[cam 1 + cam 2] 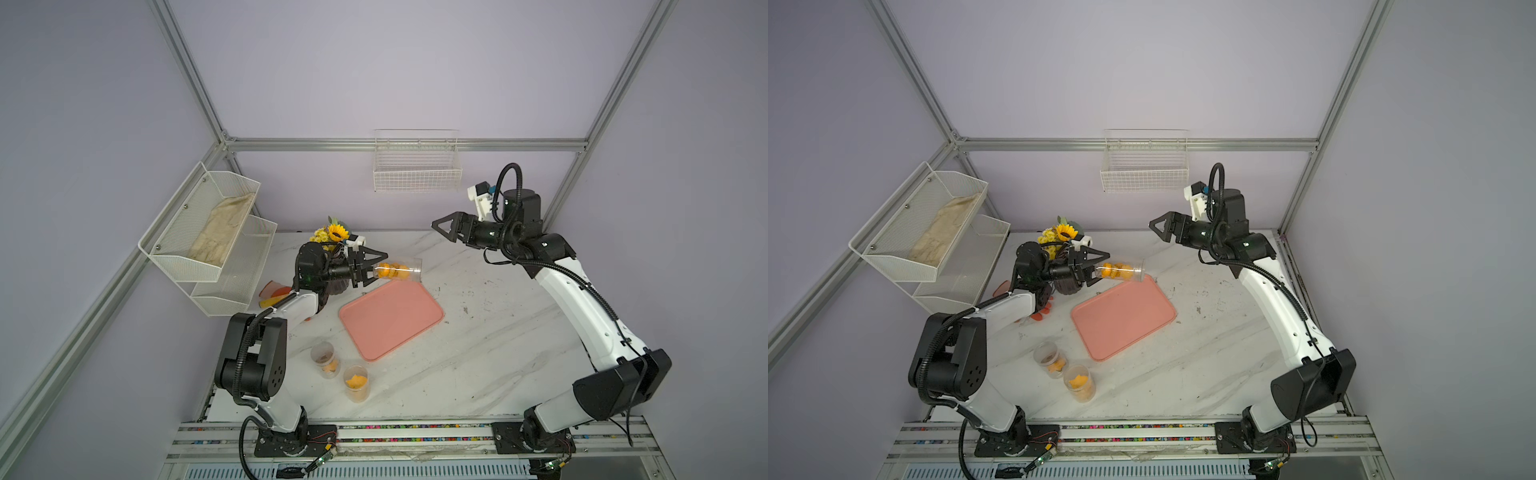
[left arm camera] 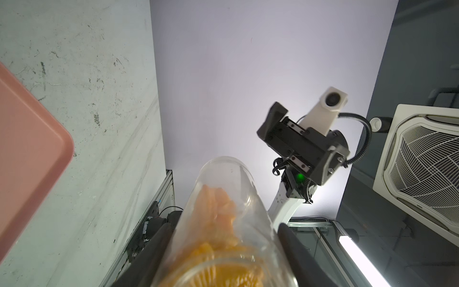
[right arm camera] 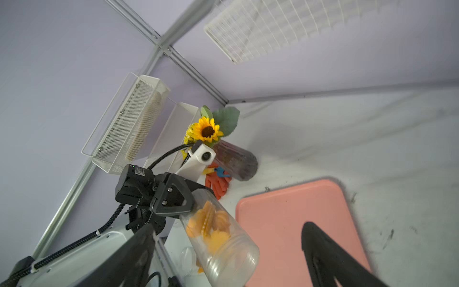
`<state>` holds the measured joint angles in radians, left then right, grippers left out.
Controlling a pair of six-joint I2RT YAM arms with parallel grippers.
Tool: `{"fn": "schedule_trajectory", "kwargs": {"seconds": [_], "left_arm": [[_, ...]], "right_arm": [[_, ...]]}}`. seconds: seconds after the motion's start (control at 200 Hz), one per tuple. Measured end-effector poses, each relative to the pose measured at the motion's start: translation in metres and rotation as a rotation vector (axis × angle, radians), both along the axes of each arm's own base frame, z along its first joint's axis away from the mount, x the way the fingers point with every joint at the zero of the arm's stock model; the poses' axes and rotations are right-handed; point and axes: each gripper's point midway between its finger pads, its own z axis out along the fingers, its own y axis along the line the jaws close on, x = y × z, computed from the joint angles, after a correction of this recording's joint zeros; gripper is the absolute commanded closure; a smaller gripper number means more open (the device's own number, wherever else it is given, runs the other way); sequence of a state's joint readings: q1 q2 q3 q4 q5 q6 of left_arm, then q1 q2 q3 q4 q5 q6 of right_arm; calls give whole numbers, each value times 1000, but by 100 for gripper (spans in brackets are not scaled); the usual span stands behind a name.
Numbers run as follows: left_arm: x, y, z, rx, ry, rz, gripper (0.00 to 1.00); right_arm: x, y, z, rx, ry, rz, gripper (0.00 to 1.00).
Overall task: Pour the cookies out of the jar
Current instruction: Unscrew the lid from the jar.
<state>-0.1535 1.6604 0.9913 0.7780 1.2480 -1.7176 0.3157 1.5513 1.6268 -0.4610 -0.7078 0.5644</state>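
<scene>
Plainly, the left tool (image 1: 379, 269) is pinching the closed end of the jar (image 1: 402, 270). The jar juts out toward the robot's right with its long axis close to level, and how far the mouth dips cannot be told. The cookies (image 1: 390, 271) are bunched at the gripped end, none past the mouth, which looks uncapped in the right wrist view. In both top views the mouth hangs about over the far corner of the pink tray (image 1: 390, 328), close to its rim, so most of the tray lies below it and toward the robot's side. The right tool (image 1: 441, 231) is raised well apart toward the back wall, jaws spread and holding nothing, so the left arm is the one placed to pour. The pour seems to turn on tipping the mouth well below the base. Shifting toward the tray's middle first would likely keep cookies from dropping past the rim onto the counter (image 1: 498, 332). The sunflower bouquet (image 1: 337, 232) crowds the space behind the left wrist and two other jars (image 1: 326, 357) stand by the tray's near corner, while the room above the tray looks open.
</scene>
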Motion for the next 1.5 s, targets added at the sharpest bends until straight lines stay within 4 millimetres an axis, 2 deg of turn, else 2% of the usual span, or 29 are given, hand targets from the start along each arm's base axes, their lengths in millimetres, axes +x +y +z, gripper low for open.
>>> {"fn": "schedule_trajectory", "kwargs": {"seconds": [0.075,0.15,0.275,0.385,0.575,0.745,1.06,1.305,1.5], "left_arm": [[0,0,1,-1,-3,1,44],[-1,0,4,-2,-10,3,44],[-3,1,10,-5,-24,5,44],[-4,1,12,-6,-31,7,43],[-4,1,12,-8,-28,7,44],[-4,1,13,-9,-31,8,44],[-4,1,16,-13,-33,11,44],[-4,1,16,-14,-33,14,44],[-4,2,17,-15,-38,14,44]], "right_arm": [[-3,-3,-37,82,196,-1,3],[-7,-5,-64,170,339,-16,3],[-13,3,-81,316,470,-8,3],[-21,12,-77,375,498,17,3],[-41,39,-51,420,450,119,3],[-52,54,-47,427,448,165,3],[-56,61,-49,432,452,191,7],[-59,62,-53,453,453,208,22],[-62,63,-56,478,456,221,29]]}}
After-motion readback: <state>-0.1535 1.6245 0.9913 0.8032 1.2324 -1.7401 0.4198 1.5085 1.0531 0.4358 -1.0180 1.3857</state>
